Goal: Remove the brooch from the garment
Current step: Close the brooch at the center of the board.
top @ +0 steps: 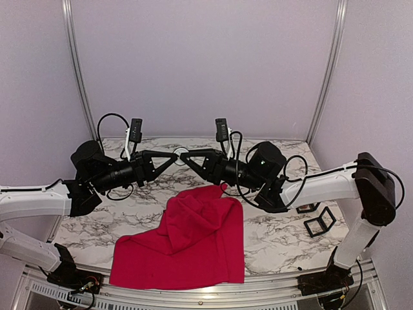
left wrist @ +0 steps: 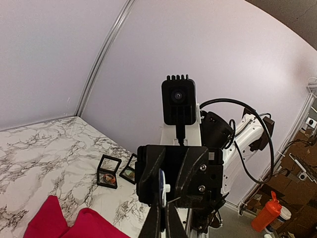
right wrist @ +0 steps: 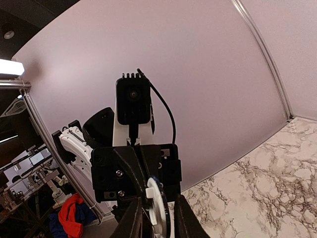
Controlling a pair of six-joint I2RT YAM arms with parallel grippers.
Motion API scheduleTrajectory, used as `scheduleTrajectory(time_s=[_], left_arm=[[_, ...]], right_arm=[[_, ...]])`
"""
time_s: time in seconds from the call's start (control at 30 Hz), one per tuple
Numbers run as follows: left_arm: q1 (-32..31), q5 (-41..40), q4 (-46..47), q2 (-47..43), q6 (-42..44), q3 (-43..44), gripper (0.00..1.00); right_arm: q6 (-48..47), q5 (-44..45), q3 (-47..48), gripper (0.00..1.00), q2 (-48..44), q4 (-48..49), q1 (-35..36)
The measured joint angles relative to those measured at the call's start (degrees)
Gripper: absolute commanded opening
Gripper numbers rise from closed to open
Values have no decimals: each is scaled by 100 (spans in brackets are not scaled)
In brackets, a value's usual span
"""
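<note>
The garment, a red T-shirt, lies crumpled on the marble table, and a corner of it shows in the left wrist view. Both grippers meet tip to tip in the air above the shirt's far edge. Between them is the brooch, a small white and blue disc seen edge-on in both wrist views, clear of the shirt. My left gripper is shut on the brooch's edge. My right gripper has its jaws apart on either side of the disc.
Two small black display frames stand at the table's right, also seen in the left wrist view. The shirt hangs near the table's front edge. An orange bottle is off the table.
</note>
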Motion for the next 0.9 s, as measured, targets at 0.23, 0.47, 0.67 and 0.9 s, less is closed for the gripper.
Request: scheduleTrajectory(time_s=[0.23,0.47,0.67,0.9], left_arm=[[0,-7,0,2,-7,2,0],[0,-46,-2,2,0,0,0],[0,-107,-4,2,2,2,0],[-24,-236,-11,2,0,0,0]], right_arm=[[-2,70,0,16,4,7,0],[-4,219,2,13,4,-28,11],[-4,411,4,12,2,-59,44],[-4,608,4,12,-22,-142,68]])
